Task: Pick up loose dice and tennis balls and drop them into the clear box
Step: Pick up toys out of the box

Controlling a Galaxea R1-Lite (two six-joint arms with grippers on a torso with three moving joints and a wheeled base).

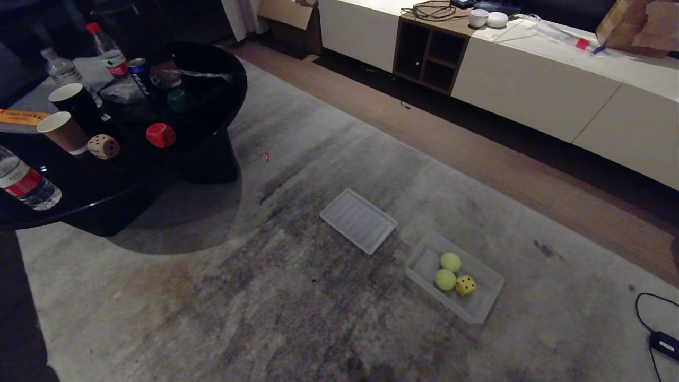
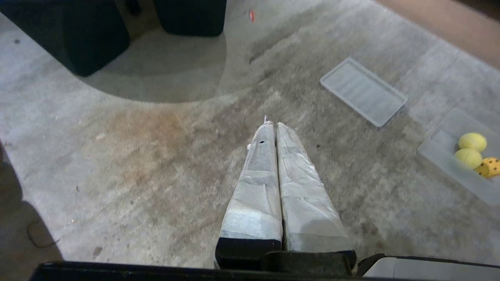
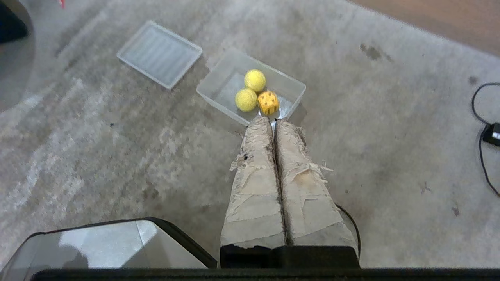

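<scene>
Head view: neither arm shows. The shallow clear plastic box (image 1: pixel 485 303) sits on the grey carpet (image 1: pixel 212 318) and holds two fuzzy yellow-green tennis balls (image 1: pixel 450 261) and the yellow cube die with black pips (image 1: pixel 466 285). The flat ribbed translucent lid (image 1: pixel 358 220) lies just beside it. On the round black glossy table (image 1: pixel 223 101) rest the beige die (image 1: pixel 103 146), the red die (image 1: pixel 160 135) and the dark green die (image 1: pixel 179 100), among paper cups (image 1: pixel 64 131) and water bottles (image 1: pixel 24 184).

Left wrist view: the left gripper (image 2: pixel 272 124), its tape-wrapped fingers pressed together and holding nothing, hangs over bare carpet. The lid lies ahead and to one side; the box with the balls and yellow die is farther out that way.

Right wrist view: the right gripper (image 3: pixel 273 119) is likewise closed and empty. The box lies just past its fingertips, the yellow die nearest them, and the lid beyond.
</scene>
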